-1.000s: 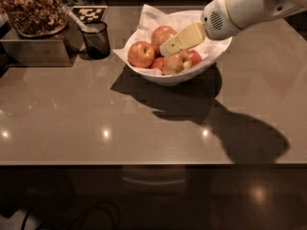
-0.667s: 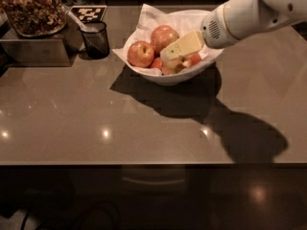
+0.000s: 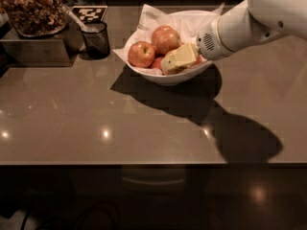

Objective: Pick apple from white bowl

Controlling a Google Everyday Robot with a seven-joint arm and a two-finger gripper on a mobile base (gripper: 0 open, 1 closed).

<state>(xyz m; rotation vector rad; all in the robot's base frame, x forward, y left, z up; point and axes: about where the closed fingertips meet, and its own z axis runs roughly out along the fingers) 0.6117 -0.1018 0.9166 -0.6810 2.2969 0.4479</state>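
The hand (image 3: 169,63) reaches in from the right over the white bowl (image 3: 178,79) on the table (image 3: 96,114), slanting down to the left with its pale yellow tip low among the fruit; I cannot tell whether it is apart or closed. It lies right over the apple (image 3: 178,71), which sits at the front right of the bowl on the crumpled paper (image 3: 153,18) with only a sliver showing. The apple is round, so it has no long axis, and its stem end is hidden. Two redder apples (image 3: 141,54) sit just to the left.
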